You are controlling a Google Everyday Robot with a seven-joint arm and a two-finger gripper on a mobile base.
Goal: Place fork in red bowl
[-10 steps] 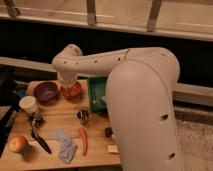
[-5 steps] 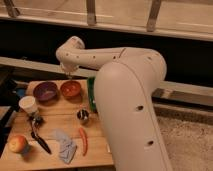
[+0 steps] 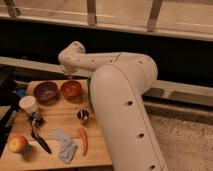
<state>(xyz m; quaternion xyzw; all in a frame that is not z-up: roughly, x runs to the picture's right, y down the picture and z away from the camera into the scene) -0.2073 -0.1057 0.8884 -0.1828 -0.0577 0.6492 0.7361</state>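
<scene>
1. Arm has swung back since the earlier frames: a second ago its near end hung over the red bowl; half a second ago it had moved back, and now the white arm (image 3: 115,95) arches, its far end above the table's back edge.
2. Camera view, gripper (image 3: 70,76): sits just under the arm's far end, above the back edge of the wooden table (image 3: 97,150), just behind the red bowl (image 3: 71,89). Its claw is shut; cannot tell whether anything is in it.
3. Red bowl rests near the back edge, touching or just beside the purple bowl (image 3: 46,91) on its left.
4. Fork: cannot make it out anywhere; contents of the red bowl cannot be read.
5. White cup (image 3: 28,104) stands near the left edge, in front of the purple bowl.
6. Small metal cup (image 3: 83,116) stands mid-table, close to the arm's bulk.
7. Black-handled tool (image 3: 39,136) lies toward the front left, apple (image 3: 18,144) at the front-left corner.
8. Red chili pepper (image 3: 83,140) lies near the front edge, grey cloth (image 3: 65,147) just left of it.
</scene>
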